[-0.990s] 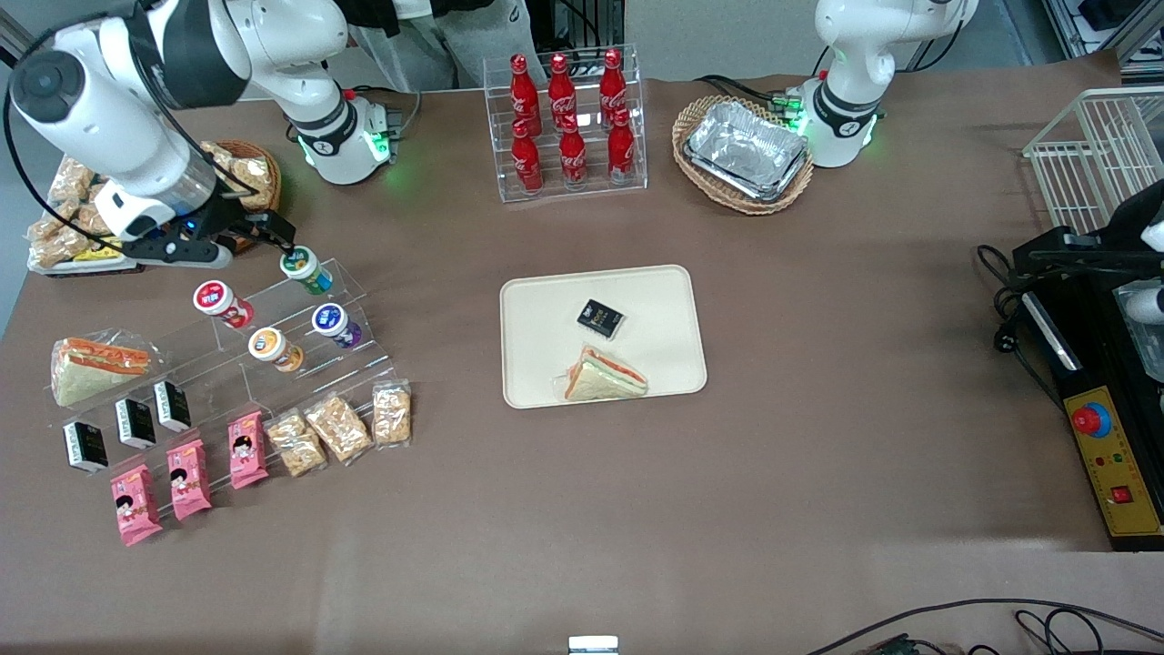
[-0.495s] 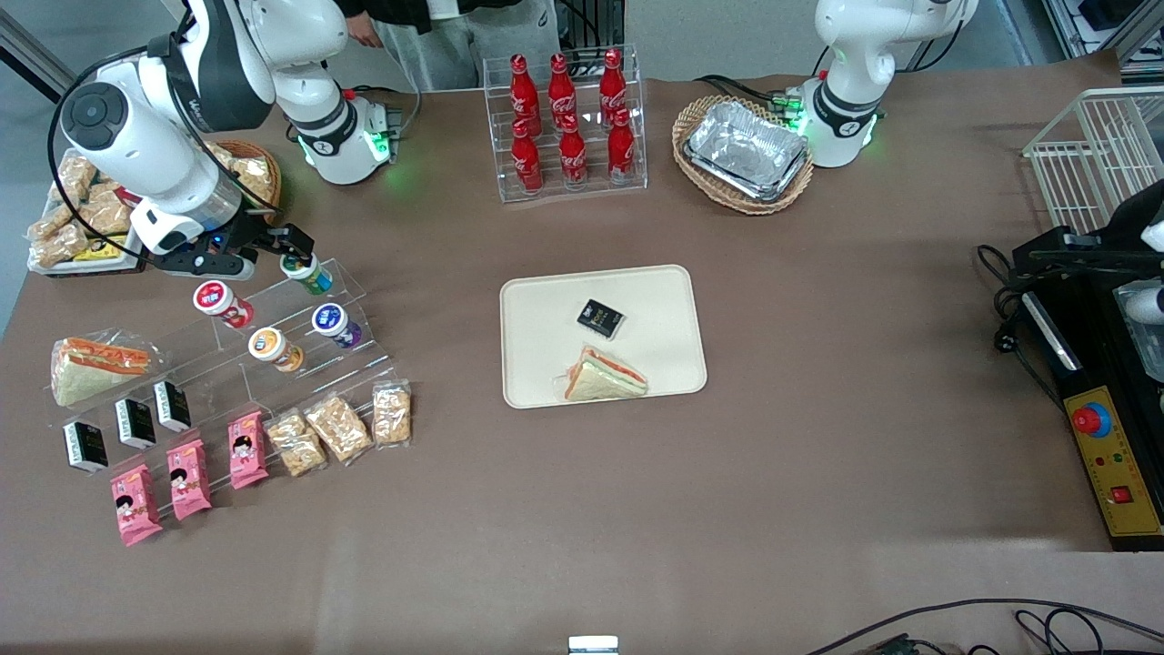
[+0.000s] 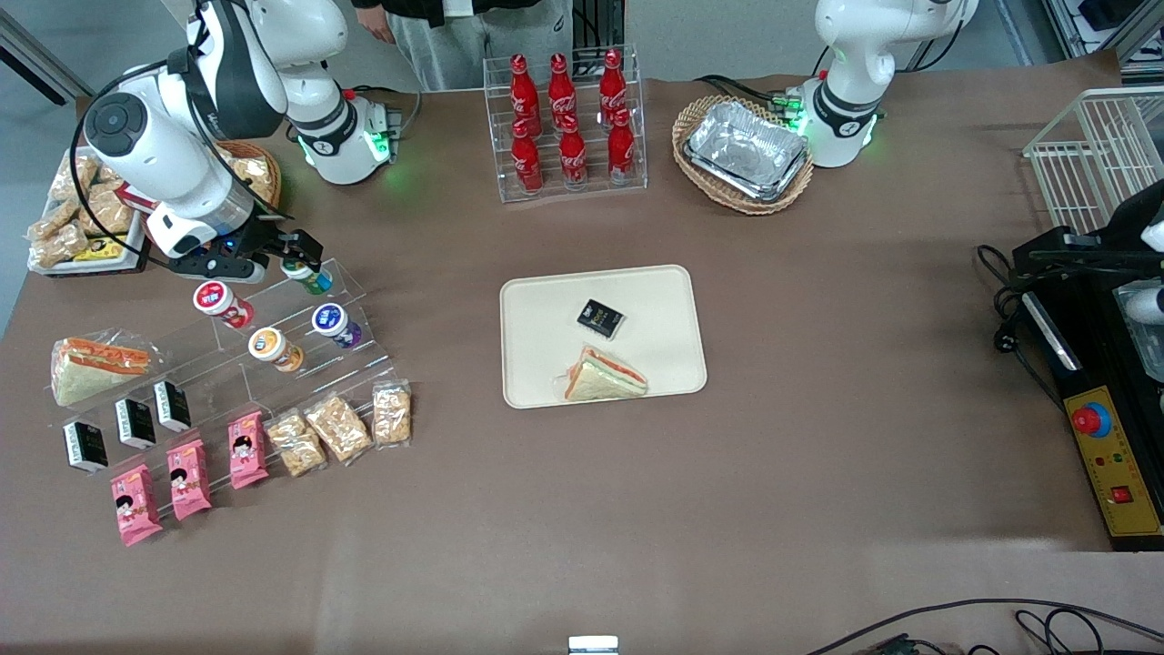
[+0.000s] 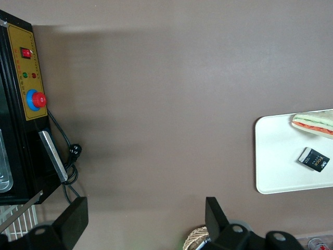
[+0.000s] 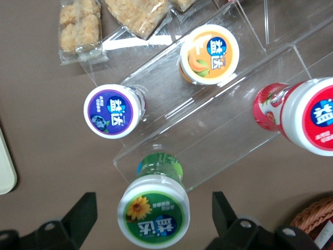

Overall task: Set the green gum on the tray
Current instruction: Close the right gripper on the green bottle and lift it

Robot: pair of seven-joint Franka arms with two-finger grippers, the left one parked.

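The gripper (image 3: 289, 255) hangs directly over the green gum (image 3: 307, 276), its two dark fingers (image 5: 80, 216) spread wide, one to each side of the lid with clear gaps and no contact seen; the green gum sits on the top step of the clear acrylic riser (image 3: 300, 341) at the working arm's end of the table, farther from the front camera than the other canisters; its long axis runs from base to lid, leaning slightly off upright in the front view, with the white lid and green label facing up toward the wrist camera (image 5: 153, 211); canisters count four in all: one green, one red (image 3: 222, 303), one orange (image 3: 275, 348), one purple (image 3: 336, 325); nearer the camera lie three black packets (image 3: 125, 427), three pink packets (image 3: 188, 478) and three bags of biscuits (image 3: 338, 428); one wrapped sandwich (image 3: 94, 367) lies on the riser; the tray (image 3: 668, 300) sits flat at mid-table, well apart from the gum, bearing one black packet (image 3: 600, 317) and one sandwich (image 3: 604, 376); six red bottles (image 3: 565, 123) stand in a clear rack; one wicker basket (image 3: 698, 118) holds foil trays (image 3: 747, 149).
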